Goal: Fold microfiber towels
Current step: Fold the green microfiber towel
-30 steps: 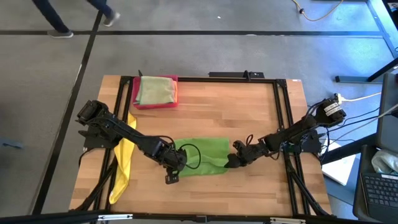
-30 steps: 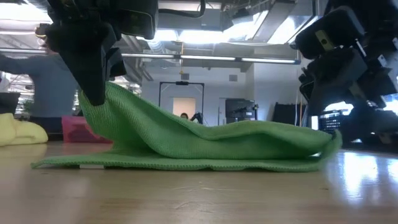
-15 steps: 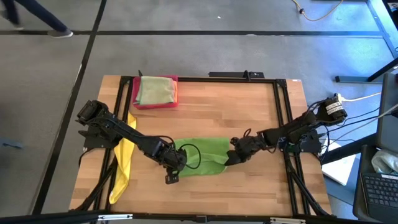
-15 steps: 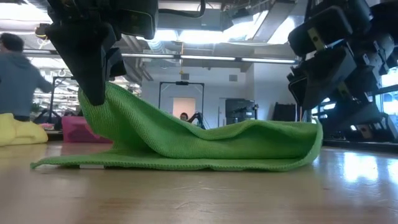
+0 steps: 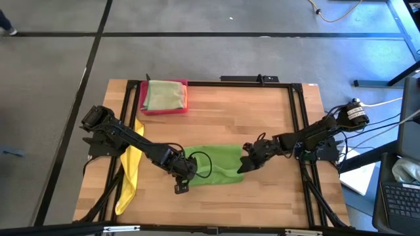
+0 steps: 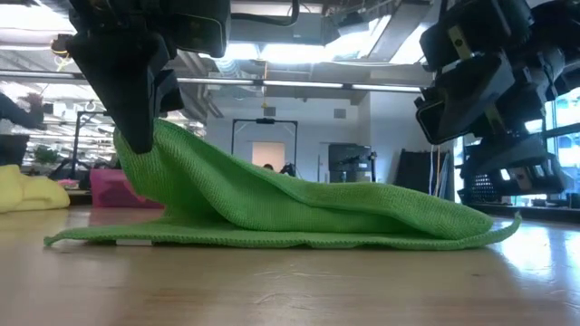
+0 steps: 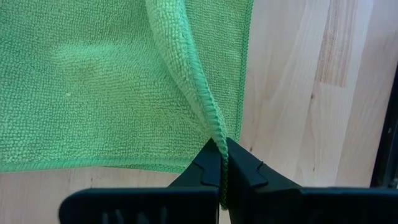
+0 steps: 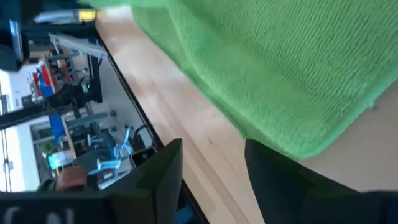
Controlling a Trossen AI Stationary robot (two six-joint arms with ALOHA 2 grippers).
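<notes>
Bright green cloth, a towel (image 5: 213,164), lies spread on the wooden surface (image 5: 262,118) near its front middle, between the two arms. The left gripper (image 5: 186,168) sits at the towel's left end, its fingers (image 7: 208,168) pressed together on a hemmed edge of the cloth, which runs straight into the pinch in the left wrist view. In the low view that pinched edge is lifted off the surface, so the towel (image 6: 290,208) slopes down from the left gripper (image 6: 136,136) to a flat layer lying on the wood. The right gripper (image 5: 244,165) is at the towel's right end, raised above it; its fingers (image 8: 155,180) are spread with nothing between them, and the towel's right edge (image 8: 292,81) lies just beyond their tips, apart from them. A yellow towel (image 5: 129,172) lies on the surface near its left edge beside the left arm. At the back left, a pink-red tray (image 5: 142,98) holds a folded pale green towel (image 5: 165,95).
</notes>
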